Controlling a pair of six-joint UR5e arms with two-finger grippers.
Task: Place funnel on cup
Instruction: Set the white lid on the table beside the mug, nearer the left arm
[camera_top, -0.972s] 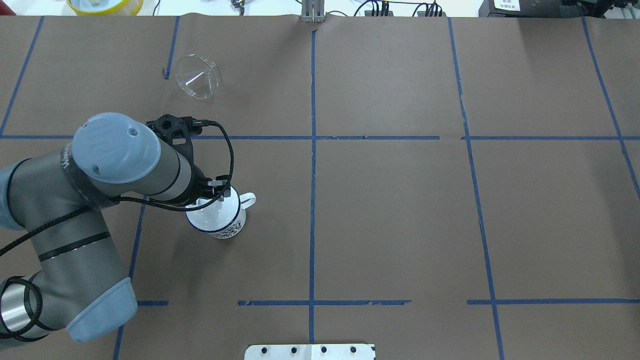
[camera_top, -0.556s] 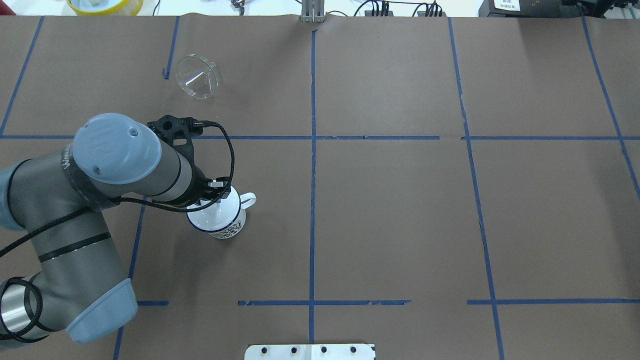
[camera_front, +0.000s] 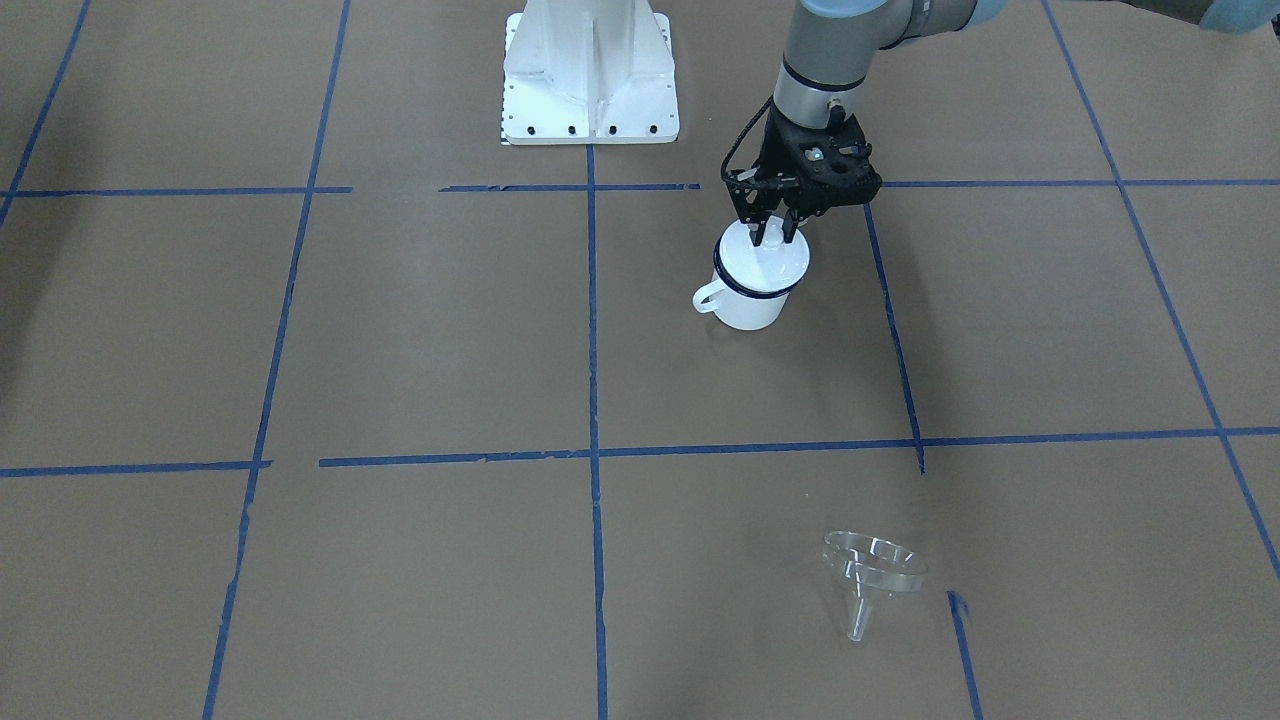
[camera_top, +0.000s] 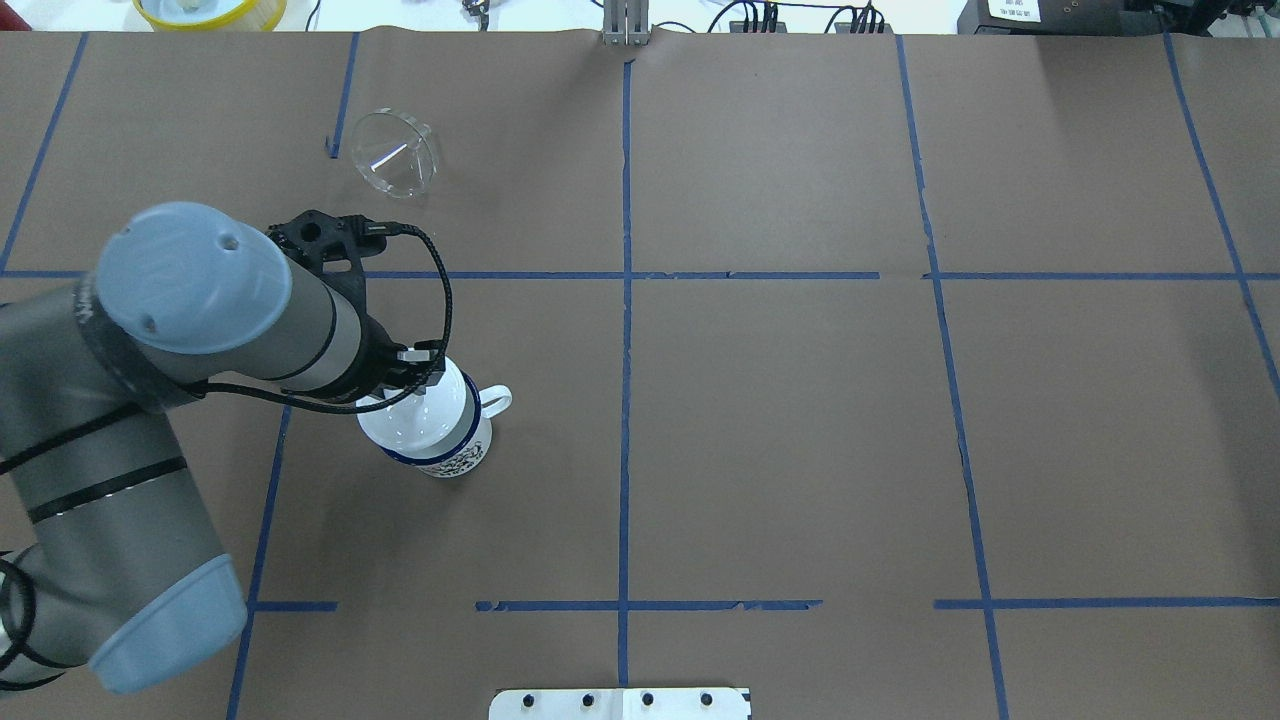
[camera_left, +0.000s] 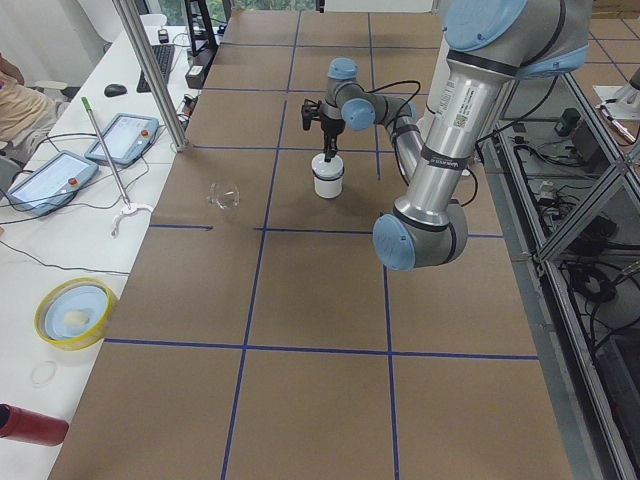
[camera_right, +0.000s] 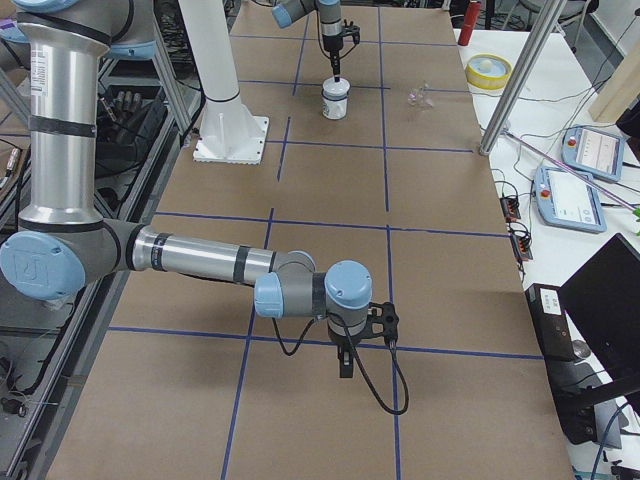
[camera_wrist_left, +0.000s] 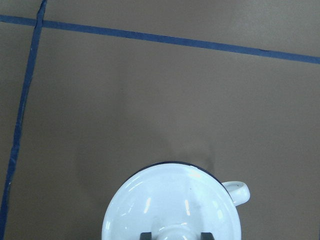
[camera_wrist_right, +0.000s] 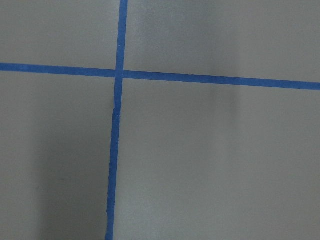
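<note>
Inspection found a white cup directly beneath the jaws of the left gripper (camera_front: 773, 240), on a brown paper-covered table gridded with blue tape lines. Well beyond those jaws, a white side bench (camera_left: 60, 240) carried grey tablet pendants (camera_left: 125, 138) and a yellow-rimmed bowl (camera_left: 72, 312). A silver upright pole (camera_left: 150, 75) stood at its edge. Lighting was even.
</note>
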